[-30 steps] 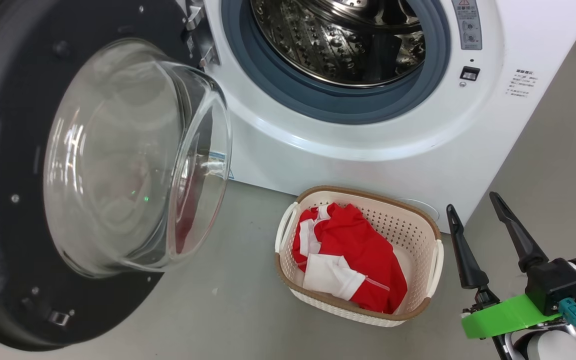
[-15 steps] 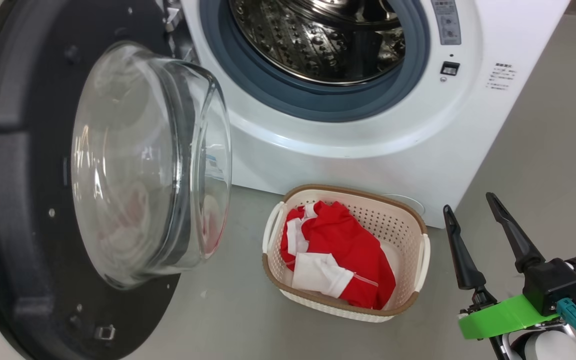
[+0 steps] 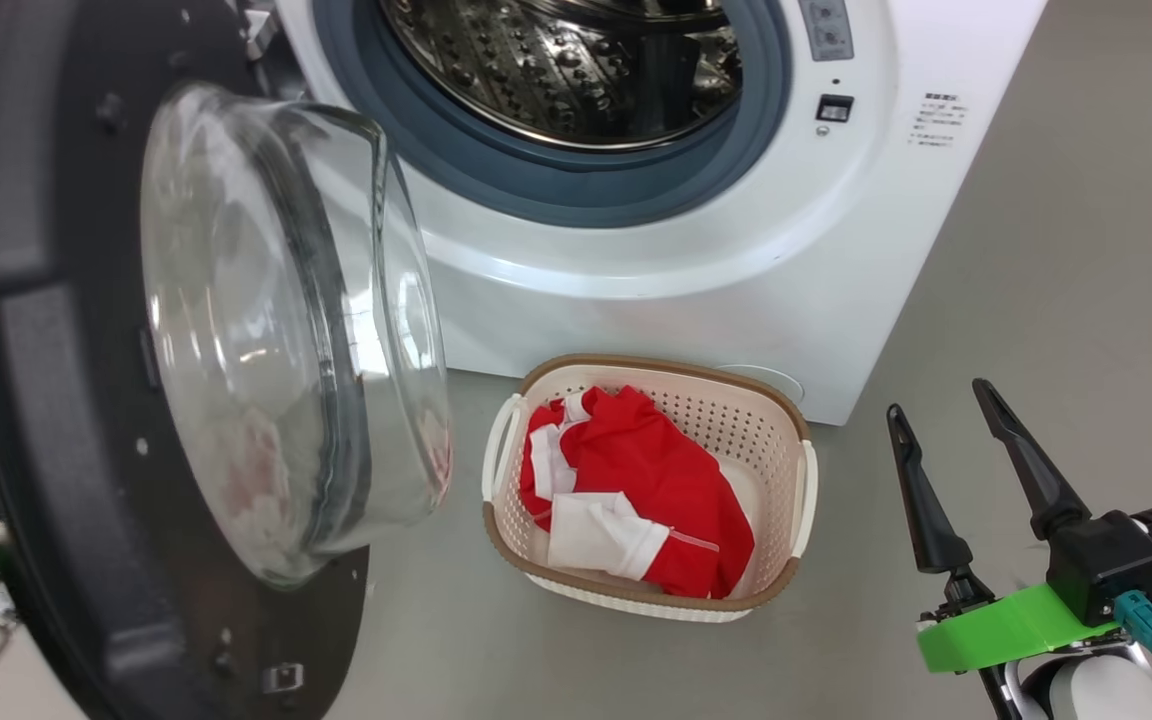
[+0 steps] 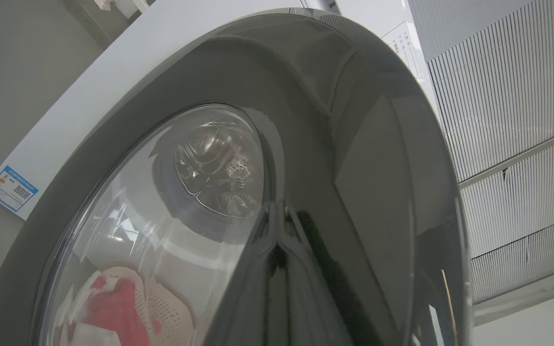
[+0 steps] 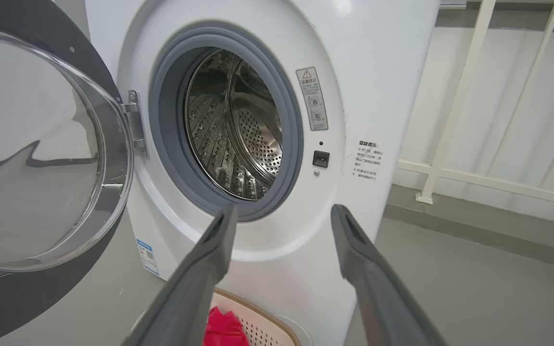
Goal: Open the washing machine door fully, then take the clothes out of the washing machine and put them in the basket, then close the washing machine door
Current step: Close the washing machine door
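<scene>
The washing machine (image 3: 736,270) stands open, its steel drum (image 3: 556,70) showing no clothing. The washing machine door (image 3: 56,350) hangs half swung at the left, with its glass bowl (image 3: 266,330) bulging toward the basket. Red and white clothes (image 3: 646,480) lie in the cream basket (image 3: 656,362) on the floor in front of the machine. My right gripper (image 3: 939,398) stands open and empty, to the right of the basket. In the left wrist view my left gripper (image 4: 279,216) is shut, its tips against the door's glossy outer face (image 4: 378,168).
Bare grey floor (image 3: 1036,250) stretches to the right of the machine. A white railing (image 5: 474,96) stands beyond the machine's right side. A blue label (image 4: 10,188) is stuck on the machine's front panel.
The door has swung on its hinge toward the machine and now stands more edge-on. The whole head picture has shifted left as the camera turned. The right gripper stays open in place.
</scene>
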